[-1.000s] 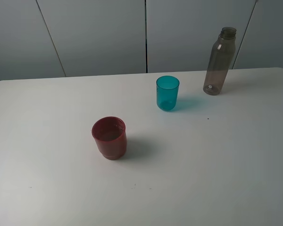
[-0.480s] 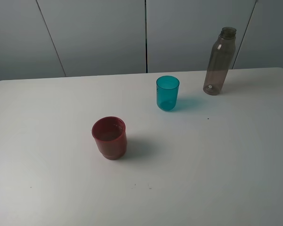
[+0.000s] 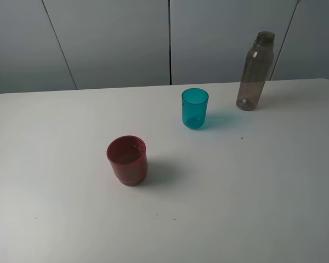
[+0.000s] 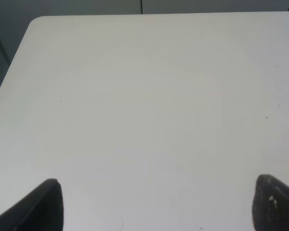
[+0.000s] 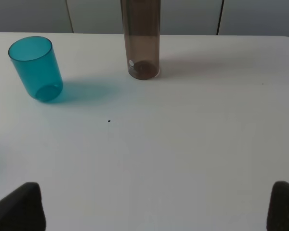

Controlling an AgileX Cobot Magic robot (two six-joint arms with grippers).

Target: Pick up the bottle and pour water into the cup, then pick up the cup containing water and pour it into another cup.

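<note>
The smoky grey-brown bottle stands upright at the back right of the white table; the right wrist view shows its lower body. The teal cup stands left of it and is also seen from the right wrist. The dark red cup sits nearer the front, left of centre. My right gripper is open, well short of the bottle and cup, holding nothing. My left gripper is open over bare tabletop. Neither gripper appears in the high view.
Grey wall panels run behind the table's far edge. The table's left corner shows in the left wrist view. A small dark speck lies on the tabletop between the cup and the right gripper.
</note>
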